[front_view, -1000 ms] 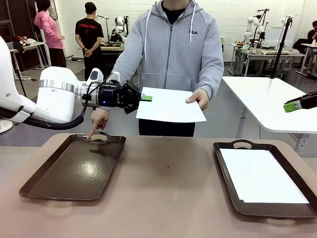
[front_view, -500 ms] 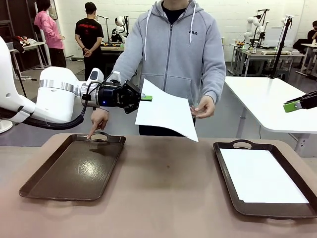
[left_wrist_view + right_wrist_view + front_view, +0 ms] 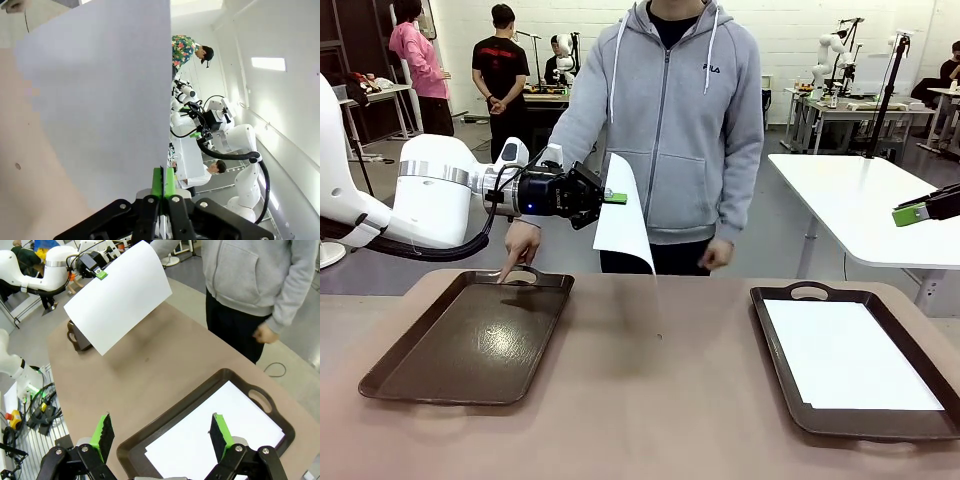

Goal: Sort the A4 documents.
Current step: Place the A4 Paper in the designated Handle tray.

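Left hand (image 3: pixel 614 198) — green pads pinched together on the left edge of one A4 sheet (image 3: pixel 625 215), which hangs from it above the desk (image 3: pixel 660 400) between the two brown trays. Right hand (image 3: pixel 162 432) — fingers spread apart, holding nothing, above the right tray (image 3: pixel 775 345), where another white sheet (image 3: pixel 845 355) lies flat. Person's hand (image 3: pixel 520 245) — a fingertip on the left tray's handle (image 3: pixel 523 276).

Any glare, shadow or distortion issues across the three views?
Front view: glossy sheen on the empty left tray, image sharp. Left wrist view: the held sheet is shaded grey against bright wall lights. Right wrist view: wide-angle, table lines slant; the sheet casts a soft shadow on the table.
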You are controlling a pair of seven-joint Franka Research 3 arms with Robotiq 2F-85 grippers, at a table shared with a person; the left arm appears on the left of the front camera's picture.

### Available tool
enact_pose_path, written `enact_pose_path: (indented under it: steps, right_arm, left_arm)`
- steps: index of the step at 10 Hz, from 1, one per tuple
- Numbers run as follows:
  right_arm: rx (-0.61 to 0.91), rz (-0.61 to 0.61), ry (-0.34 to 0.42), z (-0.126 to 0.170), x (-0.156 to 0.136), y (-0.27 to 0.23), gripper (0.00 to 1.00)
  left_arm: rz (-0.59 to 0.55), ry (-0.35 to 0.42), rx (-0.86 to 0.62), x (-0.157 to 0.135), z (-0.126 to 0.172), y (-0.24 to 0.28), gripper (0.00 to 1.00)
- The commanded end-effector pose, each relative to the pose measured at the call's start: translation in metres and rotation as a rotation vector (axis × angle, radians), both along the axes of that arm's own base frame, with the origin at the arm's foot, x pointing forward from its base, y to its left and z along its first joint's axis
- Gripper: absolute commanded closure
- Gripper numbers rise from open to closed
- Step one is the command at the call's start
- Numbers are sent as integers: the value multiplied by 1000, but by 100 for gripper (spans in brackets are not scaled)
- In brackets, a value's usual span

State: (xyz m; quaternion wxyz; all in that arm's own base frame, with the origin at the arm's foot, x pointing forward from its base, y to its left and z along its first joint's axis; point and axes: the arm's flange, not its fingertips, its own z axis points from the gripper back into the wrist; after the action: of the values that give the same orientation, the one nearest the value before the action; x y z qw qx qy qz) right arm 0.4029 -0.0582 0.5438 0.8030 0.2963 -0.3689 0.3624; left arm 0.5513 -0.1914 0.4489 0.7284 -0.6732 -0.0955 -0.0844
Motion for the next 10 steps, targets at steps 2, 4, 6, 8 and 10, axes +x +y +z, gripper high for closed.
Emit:
enact_pose_path:
  steps: [2, 4, 6, 8, 10]
  right_arm:
    - [12, 3, -7, 0, 0, 0, 0]
    - [12, 3, -7, 0, 0, 0, 0]
    - [12, 3, -7, 0, 0, 0, 0]
    - [12, 3, -7, 0, 0, 0, 0]
    - [12, 3, -7, 0, 0, 0, 0]
  left_arm:
    - [7, 4, 3, 1, 0, 0, 100]
    - [7, 4, 3, 1, 0, 0, 100]
    - [17, -9, 44, -12, 7, 7, 99]
    - [68, 38, -29, -31, 25, 27, 99]
    - [108, 33, 16, -36, 28, 42, 99]
